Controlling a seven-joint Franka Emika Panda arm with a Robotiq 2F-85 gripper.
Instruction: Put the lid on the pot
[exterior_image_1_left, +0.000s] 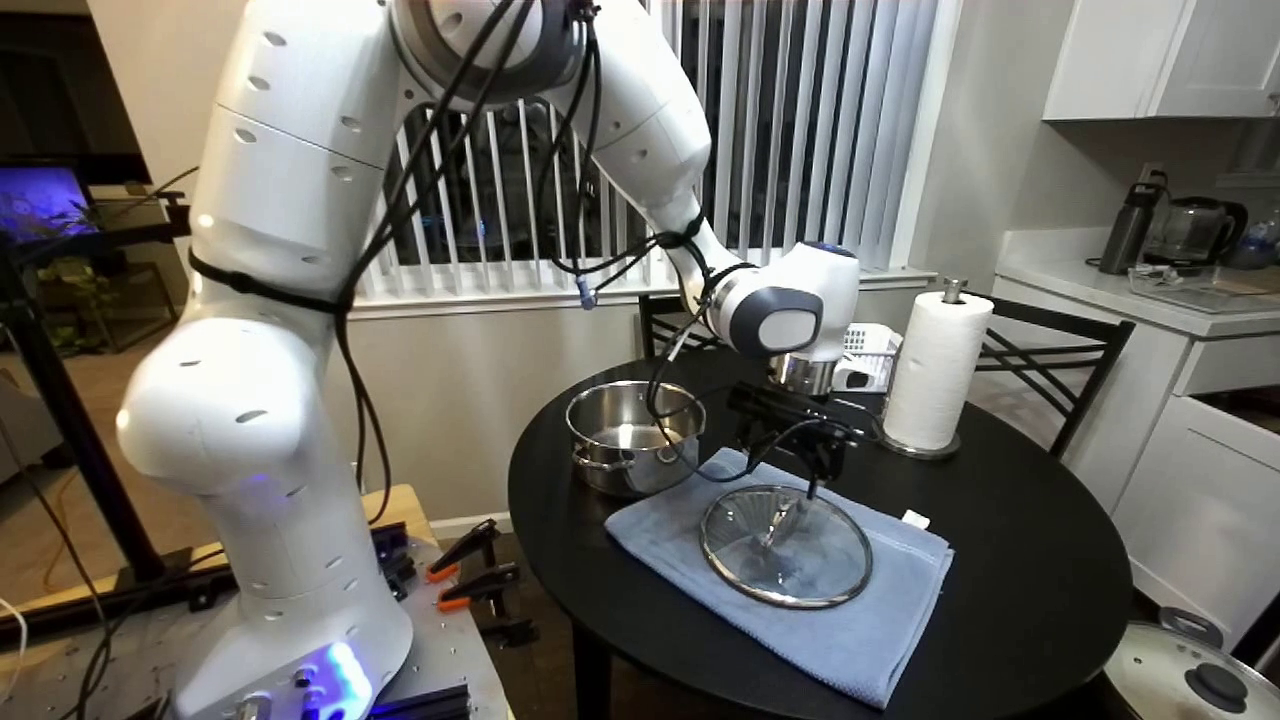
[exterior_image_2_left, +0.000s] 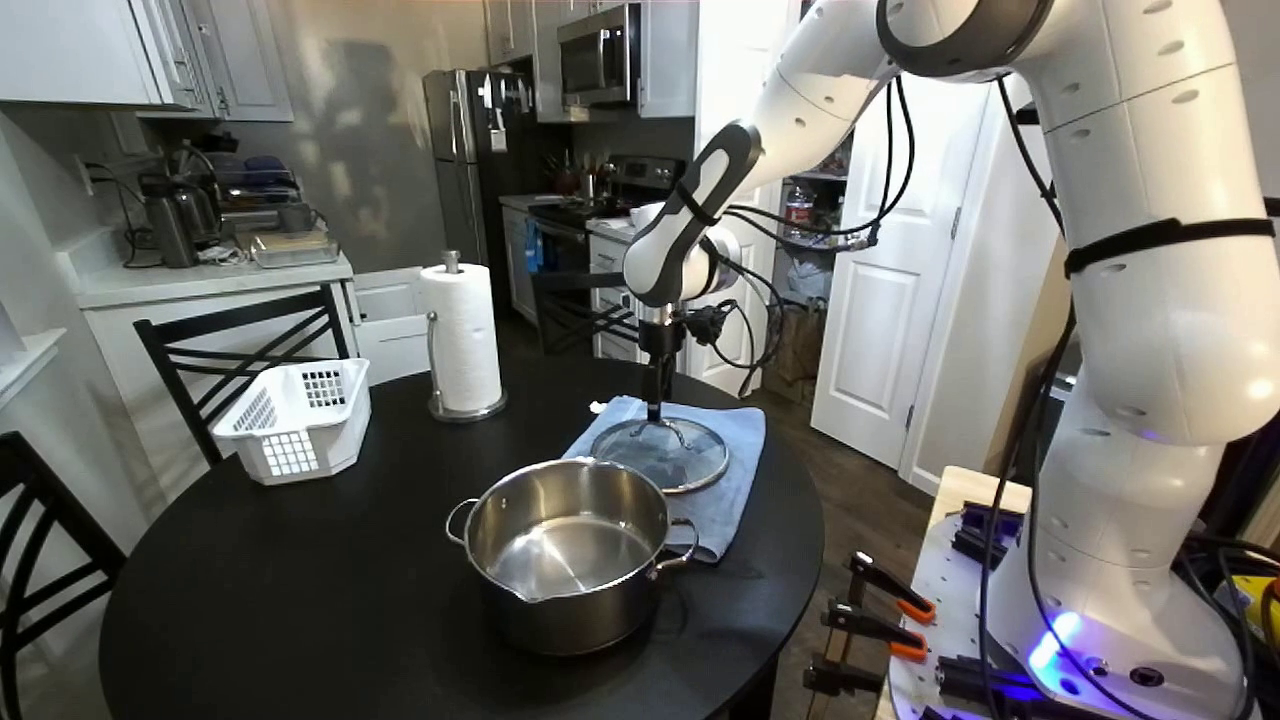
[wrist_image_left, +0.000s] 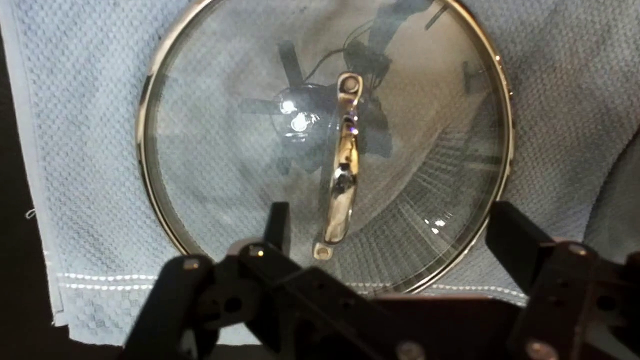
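The clear glass lid (exterior_image_1_left: 775, 575) lies flat on a folded blue towel, and also shows in an exterior view (exterior_image_2_left: 655, 465). In the wrist view the lid (wrist_image_left: 425, 125) has a metal rim and an arched metal handle (wrist_image_left: 345, 185). The shiny steel pot (exterior_image_1_left: 640, 475) stands upright and uncovered beside the towel; it also shows in an exterior view (exterior_image_2_left: 575, 610). My gripper (wrist_image_left: 390, 220) is open and empty, pointing down over the lid. Its fingertips are set apart, with the handle between them but nearer the left finger. The fingers do not touch the lid.
The blue towel (exterior_image_1_left: 880, 620) lies on the round black table (exterior_image_1_left: 1040, 560). A paper towel roll (exterior_image_1_left: 938, 370) on a stand and a white plastic basket (exterior_image_2_left: 300, 420) stand on the table. Black chairs (exterior_image_2_left: 250, 340) stand around it.
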